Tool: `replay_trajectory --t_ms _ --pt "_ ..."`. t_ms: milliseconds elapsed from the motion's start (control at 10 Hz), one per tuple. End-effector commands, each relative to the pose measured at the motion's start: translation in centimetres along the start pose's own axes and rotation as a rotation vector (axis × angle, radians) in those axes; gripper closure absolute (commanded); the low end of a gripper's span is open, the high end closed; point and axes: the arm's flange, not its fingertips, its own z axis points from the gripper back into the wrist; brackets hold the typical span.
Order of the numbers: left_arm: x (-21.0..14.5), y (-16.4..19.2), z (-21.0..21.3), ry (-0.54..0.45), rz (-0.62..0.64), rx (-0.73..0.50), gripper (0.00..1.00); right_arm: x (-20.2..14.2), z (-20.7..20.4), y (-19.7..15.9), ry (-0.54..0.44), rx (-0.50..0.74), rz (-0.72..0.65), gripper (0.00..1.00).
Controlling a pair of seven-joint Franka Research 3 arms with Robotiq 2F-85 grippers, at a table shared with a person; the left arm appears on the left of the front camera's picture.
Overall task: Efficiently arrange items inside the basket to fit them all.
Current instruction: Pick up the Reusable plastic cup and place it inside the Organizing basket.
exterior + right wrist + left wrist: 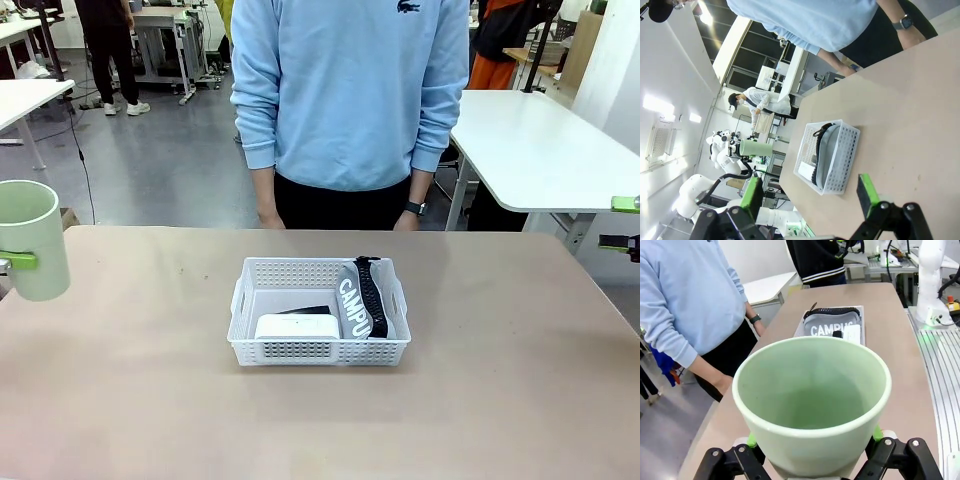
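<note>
The white basket (pixel 250 345) sits mid-table. Inside it, the grey "CAMPUS" pouch (pixel 358 300) leans on edge along the right side. The small white box (pixel 296 326) lies at the front left, with the black stapler (pixel 305 311) just behind it. At the far left, above the table, my left gripper (pixel 10 262) is shut on the pale green cup (pixel 30 240), held upright. In the left wrist view the cup (pixel 812 400) sits between the pads (pixel 751 440), and the basket (pixel 799 329) lies beyond. My right gripper (pixel 810 197) is open with nothing in it, at the right edge (pixel 625 222), well away from the basket (pixel 845 160).
A person in a light blue sweater (pixel 350 90) stands at the far edge, hands hanging down by the table. The tan tabletop (pixel 500 400) is bare around the basket. White tables stand behind at the left and right.
</note>
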Motion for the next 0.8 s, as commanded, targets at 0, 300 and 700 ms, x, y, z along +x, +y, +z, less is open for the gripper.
replay_trajectory --t_ms 0,300,700 --pt "0.5 0.3 0.4 -0.012 -0.008 0.014 0.69 -0.2 0.2 0.1 0.005 0.006 0.017 0.00" --pt "5.7 -3.9 -3.5 0.148 -0.046 -0.005 0.11 -0.2 0.2 0.1 0.005 0.006 0.017 0.00" --pt "16.2 -6.6 -19.2 0.402 -0.211 -0.207 0.11 -0.2 0.2 0.1 0.005 0.006 0.017 0.00"
